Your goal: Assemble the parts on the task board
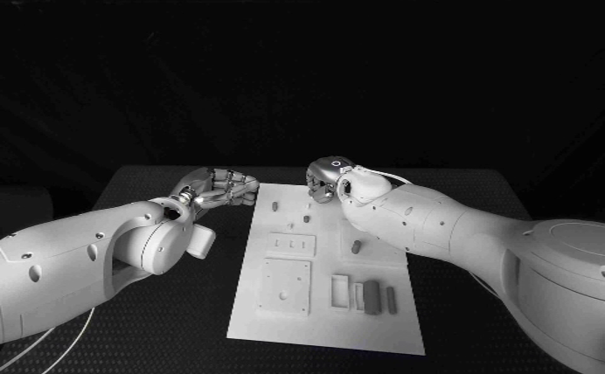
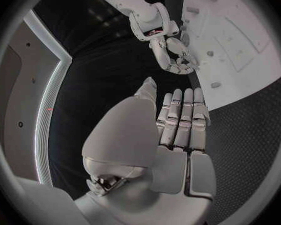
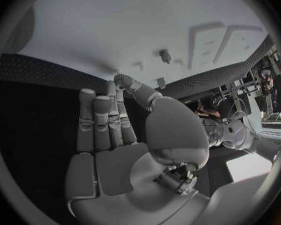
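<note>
Two grey parts (image 1: 381, 295) lie lengthwise on task board (image 1: 284, 322), front-right.

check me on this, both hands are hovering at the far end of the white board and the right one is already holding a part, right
Not quite. The right hand holds nothing: the right wrist view shows its fingers curled and bare. The rest stands; the head view shows it and the left hand at the far end of the task board.

The black table (image 1: 151, 190) carries the white task board (image 1: 330, 304).
</note>
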Tool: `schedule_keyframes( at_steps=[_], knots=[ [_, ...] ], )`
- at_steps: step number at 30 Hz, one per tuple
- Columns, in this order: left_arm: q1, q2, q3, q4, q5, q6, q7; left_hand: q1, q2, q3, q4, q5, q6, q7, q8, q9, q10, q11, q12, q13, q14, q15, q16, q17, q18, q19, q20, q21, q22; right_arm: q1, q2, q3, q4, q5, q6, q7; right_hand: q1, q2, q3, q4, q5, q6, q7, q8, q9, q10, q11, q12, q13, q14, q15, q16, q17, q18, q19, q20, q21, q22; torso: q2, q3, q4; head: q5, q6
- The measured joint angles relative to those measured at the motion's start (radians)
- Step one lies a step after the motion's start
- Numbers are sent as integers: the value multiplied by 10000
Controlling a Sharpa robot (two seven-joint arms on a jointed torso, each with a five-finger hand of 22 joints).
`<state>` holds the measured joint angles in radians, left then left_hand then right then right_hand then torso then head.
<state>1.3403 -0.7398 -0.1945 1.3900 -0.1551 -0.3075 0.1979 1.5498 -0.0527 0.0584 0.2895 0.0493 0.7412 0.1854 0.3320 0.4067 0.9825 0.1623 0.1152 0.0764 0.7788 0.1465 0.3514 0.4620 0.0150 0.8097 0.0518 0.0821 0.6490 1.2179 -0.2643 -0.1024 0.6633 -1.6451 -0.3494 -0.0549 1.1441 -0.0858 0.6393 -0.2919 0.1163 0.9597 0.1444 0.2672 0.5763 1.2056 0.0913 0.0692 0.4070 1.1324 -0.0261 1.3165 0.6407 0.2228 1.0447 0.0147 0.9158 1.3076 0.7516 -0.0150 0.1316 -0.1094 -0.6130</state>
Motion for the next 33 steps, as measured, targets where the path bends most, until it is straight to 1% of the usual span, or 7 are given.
schedule_keyframes(
  at_steps=[11,17,24,28,29,30,33],
  knots=[
    [0,7,0,-12,0,0,-1,0,0,0,0,0,0,0,0,1,0,0,-5,-8,0,0,0,9,0,0,0,-39,-3,0,1,-1,-14,118,137,1,14,-170,0,0,0,-485,247,-352,-263,-866,286,-39,-512,-158,308,3,-71,-29,-124,125,0,0,4,-3,-3,-7,-12],
    [0,1,0,-12,0,0,-1,0,0,0,0,0,0,0,0,1,0,0,-41,-8,0,0,0,9,0,0,0,-39,-2,0,-36,-1,14,174,142,9,18,-174,0,0,0,-560,278,-373,-323,-966,357,-39,-688,-193,343,3,-86,-33,-142,142,0,0,7,-2,-6,-8,-12],
    [-1,-117,0,6,0,-2,-1,1,0,0,0,0,0,0,0,1,0,0,-41,-7,0,0,0,8,1,0,0,-39,-2,59,-714,22,789,347,-139,90,22,-319,0,0,0,-605,255,-420,-358,-1038,358,-39,-766,-205,354,34,-98,-40,-145,146,0,0,9,4,-18,8,46],
    [0,-259,-1,55,0,-9,2,1,1,0,0,0,0,0,0,2,0,0,-41,-7,0,0,0,17,0,0,0,-39,-2,258,-1547,352,1770,601,-366,185,-210,-629,-35,167,0,-643,292,-429,-402,-941,309,35,-806,-173,386,57,-136,-43,-158,160,0,0,14,14,-54,16,134],
    [0,-274,-1,54,1,-11,3,1,1,0,0,0,0,0,0,1,0,0,-41,-7,0,0,0,17,0,0,0,-39,-2,319,-1846,515,2108,667,-410,201,-369,-788,-60,292,0,-642,292,-429,-404,-765,242,106,-789,-232,326,30,-178,-43,-166,170,-62,0,16,16,-69,25,155],
    [0,-276,-2,52,1,-12,3,1,1,0,0,0,0,0,0,2,0,0,-41,-7,0,0,0,17,0,-1,-1,-39,-1,367,-2048,589,2313,711,-433,210,-497,-916,-85,399,0,-642,292,-429,-404,-619,199,157,-759,-282,276,-31,-207,-43,-210,215,-123,0,20,22,-96,34,178],
    [1,-273,-2,43,2,-12,8,1,1,0,0,0,0,0,0,1,0,0,-41,-7,0,0,0,16,0,0,0,-39,-1,497,-2689,705,2861,846,-449,210,-1171,-1531,-276,938,0,-642,292,-430,-415,-237,68,282,-565,-386,174,-87,-266,-43,-282,286,-195,-1,23,39,-185,56,245]
  ],
)
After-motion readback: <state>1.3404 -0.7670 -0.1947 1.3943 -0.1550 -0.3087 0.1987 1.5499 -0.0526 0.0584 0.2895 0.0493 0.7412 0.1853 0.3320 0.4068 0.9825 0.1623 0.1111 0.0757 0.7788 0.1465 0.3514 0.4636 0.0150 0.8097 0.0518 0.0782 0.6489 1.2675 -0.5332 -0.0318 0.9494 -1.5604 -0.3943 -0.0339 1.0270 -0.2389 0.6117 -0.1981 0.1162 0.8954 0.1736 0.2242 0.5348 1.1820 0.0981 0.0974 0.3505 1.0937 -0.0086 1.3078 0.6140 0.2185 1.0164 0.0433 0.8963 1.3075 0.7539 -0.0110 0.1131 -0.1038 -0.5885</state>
